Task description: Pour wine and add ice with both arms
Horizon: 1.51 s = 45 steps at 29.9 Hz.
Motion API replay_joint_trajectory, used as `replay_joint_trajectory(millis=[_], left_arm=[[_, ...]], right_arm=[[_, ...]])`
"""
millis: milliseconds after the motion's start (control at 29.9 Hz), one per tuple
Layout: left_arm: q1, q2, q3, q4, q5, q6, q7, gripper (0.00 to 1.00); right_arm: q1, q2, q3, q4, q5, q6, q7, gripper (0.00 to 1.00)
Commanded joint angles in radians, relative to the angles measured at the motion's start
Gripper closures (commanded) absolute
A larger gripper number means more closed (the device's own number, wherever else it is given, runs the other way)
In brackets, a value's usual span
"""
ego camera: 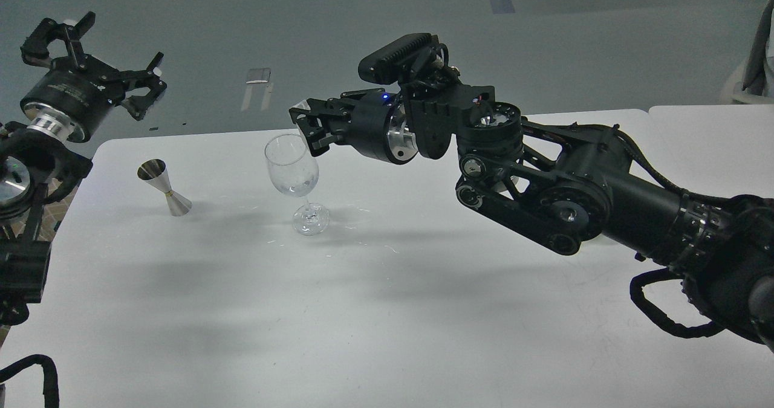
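Observation:
A clear wine glass (291,169) stands upright on the white table (387,311), left of centre. Faint glints show low in its bowl; I cannot tell if they are ice. No loose ice cubes or wine show elsewhere. My right gripper (305,131) hovers at the glass's rim, on its right side, pointing left. Its fingers are dark and seen side-on, so I cannot tell their state or whether they hold anything. My left gripper (115,45) is open and empty, raised beyond the table's far left corner, well away from the glass.
A small steel jigger (163,187) stands on the table left of the glass. My right arm (544,196) spans the table's right half above the surface. A second white table (713,136) adjoins at the far right. Grey floor lies beyond.

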Motion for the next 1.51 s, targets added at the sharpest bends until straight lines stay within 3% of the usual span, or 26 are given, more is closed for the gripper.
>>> replay_joint_trajectory(millis=[0,435,702,1037,1104,1137,1204,1304,1472], left_arm=[[0.0,0.001,0.0,-0.001,0.0,0.0,0.0,0.02],[0.0,-0.002,-0.001,-0.01,0.0,0.0,-0.002,0.02],[0.0,-0.002,0.0,-0.01,0.0,0.0,0.0,0.02],[0.0,0.0,0.0,-0.01,0.0,0.0,0.0,0.02],[0.0,0.0,-0.001,-0.01,0.0,0.0,0.0,0.02],[0.0,0.001,-0.003,-0.01,0.0,-0.002,0.0,0.02],[0.0,0.001,-0.006,-0.01,0.0,-0.003,0.0,0.02],[0.0,0.003,-0.014,-0.01,0.0,-0.015,0.003,0.02],[0.0,0.009,-0.015,-0.012,0.0,-0.017,0.005,0.02]], right_arm=[[-0.012,0.0,-0.006,0.004,0.0,-0.001,0.0,0.91],[-0.012,0.0,0.003,0.026,0.0,-0.041,0.0,0.91],[-0.011,0.0,0.003,0.03,0.0,-0.15,0.0,0.91],[-0.015,0.0,-0.012,0.029,0.0,-0.167,0.0,0.88],[-0.014,0.0,-0.044,0.014,0.0,-0.168,0.0,0.72],[-0.014,0.0,-0.058,0.007,0.0,-0.171,0.0,0.55],[-0.014,0.0,-0.058,0.006,0.0,-0.173,0.0,0.42],[-0.011,0.0,-0.049,0.015,0.002,-0.173,-0.002,0.01],[-0.011,0.0,-0.012,0.023,0.006,-0.173,0.0,0.0]])
